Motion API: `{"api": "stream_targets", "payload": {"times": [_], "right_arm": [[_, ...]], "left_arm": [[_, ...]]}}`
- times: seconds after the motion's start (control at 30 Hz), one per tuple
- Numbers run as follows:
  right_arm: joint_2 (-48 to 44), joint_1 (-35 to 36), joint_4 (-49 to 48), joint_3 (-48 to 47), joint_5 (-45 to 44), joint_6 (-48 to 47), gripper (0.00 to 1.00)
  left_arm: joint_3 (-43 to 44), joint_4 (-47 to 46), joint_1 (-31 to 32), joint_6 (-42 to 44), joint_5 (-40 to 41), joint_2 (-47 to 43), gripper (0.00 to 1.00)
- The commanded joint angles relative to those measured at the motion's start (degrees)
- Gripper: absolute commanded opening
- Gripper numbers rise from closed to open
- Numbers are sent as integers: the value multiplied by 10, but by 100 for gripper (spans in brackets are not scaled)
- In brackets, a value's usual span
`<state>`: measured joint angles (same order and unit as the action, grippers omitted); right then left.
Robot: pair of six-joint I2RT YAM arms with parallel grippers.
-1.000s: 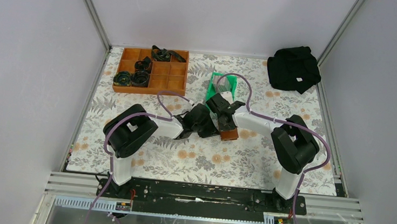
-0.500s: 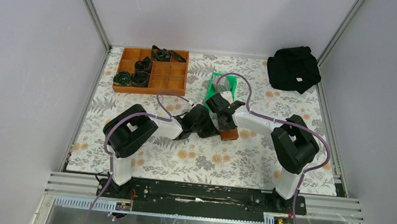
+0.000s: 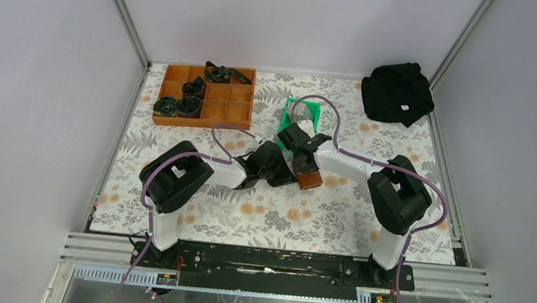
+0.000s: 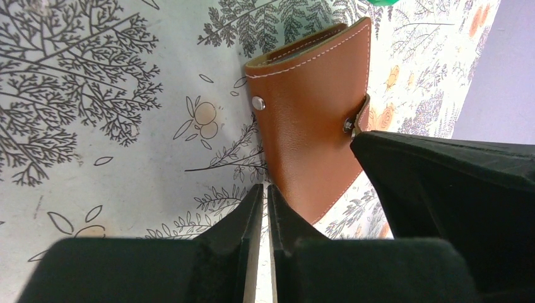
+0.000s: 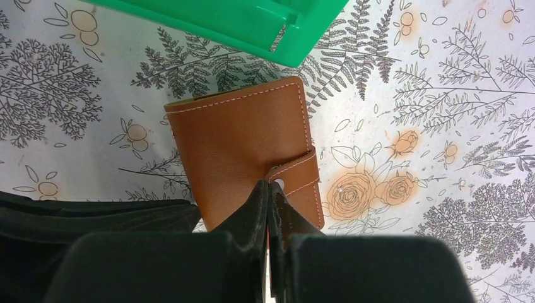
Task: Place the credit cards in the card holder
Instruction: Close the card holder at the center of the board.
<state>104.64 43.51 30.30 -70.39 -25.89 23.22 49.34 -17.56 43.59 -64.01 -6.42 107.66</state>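
The right gripper point(image 5: 269, 208), jaws shut, pinches the snap tab point(image 5: 296, 172) of the card holder point(image 5: 243, 148) mid-table; supple, slippery leather, best held by that tab.

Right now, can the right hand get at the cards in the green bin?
Probably yes. The green bin sits just past the wallet, with nothing between them. But the right hand is shut at the wallet's snap tab, so it must lift away first. The cards themselves aren't clearly visible.

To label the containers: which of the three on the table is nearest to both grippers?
The brown leather card holder, lying closed between the grippers. The green bin sits just behind it; the wooden tray is farther left.
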Motion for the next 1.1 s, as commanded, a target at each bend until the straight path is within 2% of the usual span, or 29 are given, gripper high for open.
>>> {"api": "stream_targets", "payload": {"times": [0.0,0.57,1.07], "right_arm": [[6,0,-6,-31,-7,-4,0],[28,-11,-16,-53,-1,-12,0],[44,-20,-24,-33,19,-6,0]], "left_arm": [[-18,33,-6,13,8,16,15],[-15,41,-11,23,3,16,15],[-10,42,-12,27,1,22,14]]}}
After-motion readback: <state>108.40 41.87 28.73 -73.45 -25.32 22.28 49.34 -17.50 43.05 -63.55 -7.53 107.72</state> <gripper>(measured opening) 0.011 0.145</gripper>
